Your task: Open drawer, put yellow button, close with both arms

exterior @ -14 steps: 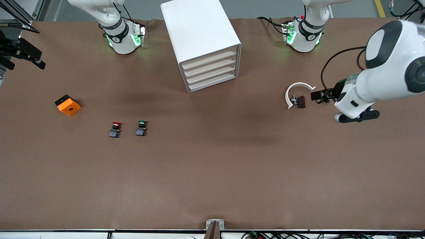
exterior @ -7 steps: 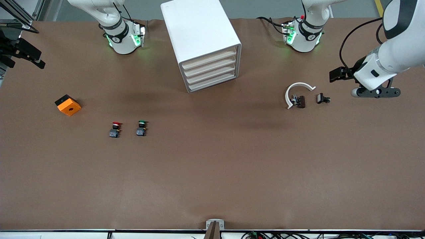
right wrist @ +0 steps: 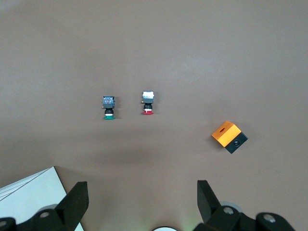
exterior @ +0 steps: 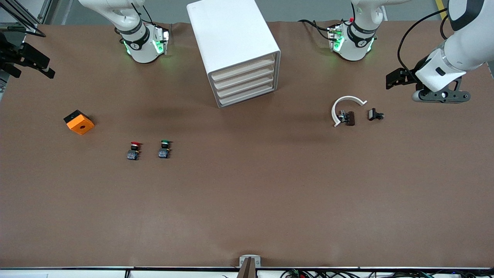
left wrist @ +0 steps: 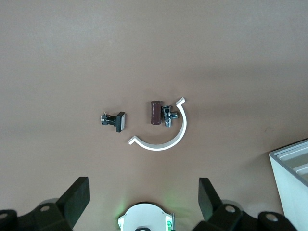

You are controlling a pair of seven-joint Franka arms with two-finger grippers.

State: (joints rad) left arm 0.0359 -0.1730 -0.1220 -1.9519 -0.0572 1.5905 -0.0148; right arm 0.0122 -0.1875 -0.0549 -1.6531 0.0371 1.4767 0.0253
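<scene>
Left pincer withdrawn, fingers spread, closed drawers well apart

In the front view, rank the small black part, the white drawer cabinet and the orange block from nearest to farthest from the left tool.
From the left tool:
1. Small black part, just below it, beside the white arc.
2. White drawer cabinet, mid-table.
3. Orange block, toward the right arm's end.

1. The white drawer cabinet stands mid-surface between the arm bases — the one tall obstacle.
2. Before its drawer fronts the surface lies bare.
3. Red-capped button, green-capped button and orange block dot the right arm's end, well apart.
4. White curved piece and small black part clutter the left arm's end — low, gaps between.
</scene>
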